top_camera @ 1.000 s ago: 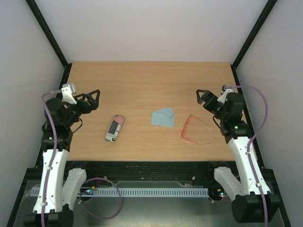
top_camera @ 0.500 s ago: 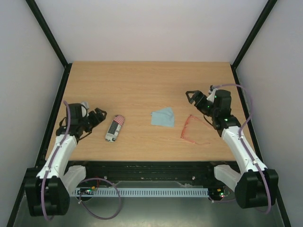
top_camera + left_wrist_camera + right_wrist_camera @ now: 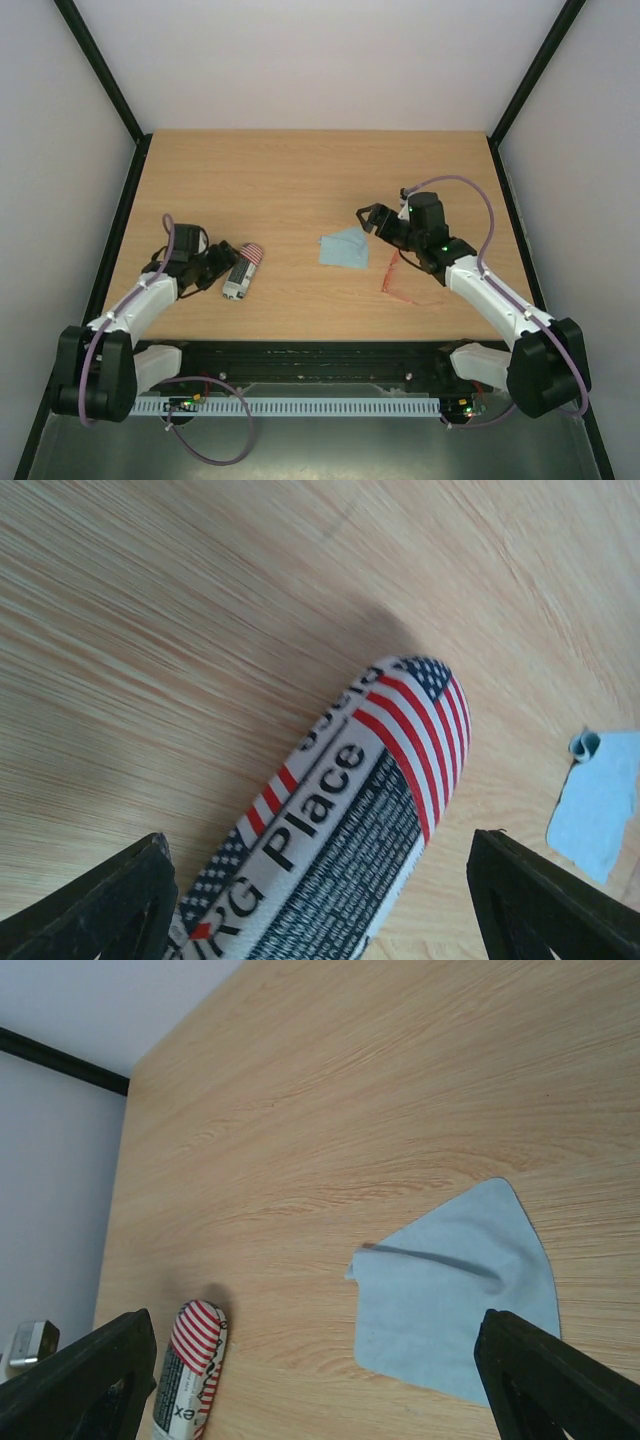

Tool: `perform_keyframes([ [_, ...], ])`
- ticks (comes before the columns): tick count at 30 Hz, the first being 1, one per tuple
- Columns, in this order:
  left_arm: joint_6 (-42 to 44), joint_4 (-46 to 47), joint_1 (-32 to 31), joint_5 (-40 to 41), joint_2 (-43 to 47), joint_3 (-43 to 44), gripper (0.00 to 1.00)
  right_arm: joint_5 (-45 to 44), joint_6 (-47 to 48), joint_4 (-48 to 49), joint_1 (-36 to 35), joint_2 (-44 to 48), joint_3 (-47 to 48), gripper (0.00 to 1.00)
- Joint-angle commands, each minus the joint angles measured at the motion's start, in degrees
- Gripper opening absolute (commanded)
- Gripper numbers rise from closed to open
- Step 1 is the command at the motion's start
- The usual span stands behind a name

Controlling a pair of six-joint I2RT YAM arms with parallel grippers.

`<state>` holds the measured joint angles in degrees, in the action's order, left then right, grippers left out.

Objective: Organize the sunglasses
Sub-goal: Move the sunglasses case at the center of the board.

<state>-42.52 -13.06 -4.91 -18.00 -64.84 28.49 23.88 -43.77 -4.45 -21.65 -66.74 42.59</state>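
The red-orange sunglasses (image 3: 396, 277) lie on the table right of centre, partly under my right arm. The flag-patterned case (image 3: 242, 270) lies left of centre and fills the left wrist view (image 3: 345, 830). My left gripper (image 3: 222, 265) is open, its jaws wide on either side of the case's near end, not touching it. My right gripper (image 3: 374, 220) is open above the right edge of the light blue cloth (image 3: 343, 248), left of the sunglasses. The right wrist view shows the cloth (image 3: 455, 1300) and the case (image 3: 190, 1370), not the sunglasses.
Black frame posts and white walls enclose the wooden table (image 3: 300, 180). The far half of the table holds nothing in view. The table's front edge lies just below the case and the sunglasses.
Both arms have dropped low and reached inward. My left gripper has moved right up to the case. My right gripper has moved left past the sunglasses to the cloth.
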Motion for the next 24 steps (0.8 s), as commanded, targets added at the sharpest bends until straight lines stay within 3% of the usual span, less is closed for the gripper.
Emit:
perform_keyframes([
  [1,-1.7,2.7,-3.5,-0.5,-0.9,-1.2,0.81,-5.9,-0.2,-0.6,-2.6,-0.8,1.8,0.88],
  [17,-9.3,14.3,-13.6,-7.7,-6.1,-1.8,0.8,-13.4,-4.3,0.3,-13.0,-3.2,1.3,0.86],
  [21,-10.0,18.1,-15.2,-9.8,-7.7,-1.9,0.81,-16.7,-4.5,0.3,-17.8,-7.2,3.0,0.86],
  [24,-8.7,16.0,-15.1,-8.0,-7.1,-0.8,0.81,-19.5,-3.3,-1.5,-21.9,-11.9,6.8,0.84],
])
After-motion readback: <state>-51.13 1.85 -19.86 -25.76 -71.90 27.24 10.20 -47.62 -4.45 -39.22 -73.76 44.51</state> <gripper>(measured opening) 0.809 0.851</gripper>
